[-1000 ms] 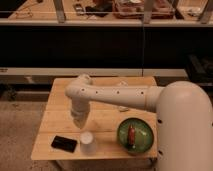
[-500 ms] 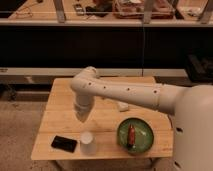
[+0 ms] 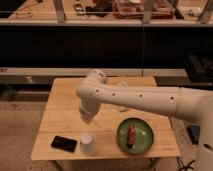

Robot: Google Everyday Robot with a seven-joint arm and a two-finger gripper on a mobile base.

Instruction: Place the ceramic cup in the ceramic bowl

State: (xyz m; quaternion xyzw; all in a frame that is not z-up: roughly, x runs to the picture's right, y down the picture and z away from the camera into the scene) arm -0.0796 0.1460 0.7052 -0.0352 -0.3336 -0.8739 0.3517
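The ceramic cup [image 3: 88, 144] is small and white. It stands near the front edge of the wooden table [image 3: 62, 107], just right of a flat black phone [image 3: 64, 143]. The ceramic bowl [image 3: 142, 140] is a dark green dish at the front right, with a reddish oblong item [image 3: 131, 135] lying in it. My white arm [image 3: 140, 98] reaches in from the right. Its gripper [image 3: 86, 118] points down, a little above and behind the cup and not touching it. The gripper is left of the bowl.
A small white object [image 3: 121, 83] shows partly behind the arm at the table's back. A dark counter [image 3: 105, 45] with shelves of items stands behind the table. The floor [image 3: 20, 135] lies to the left.
The arm's elbow has shifted slightly to the right and the gripper has moved with it. It stays above the cup. The cup, phone and bowl have not moved.
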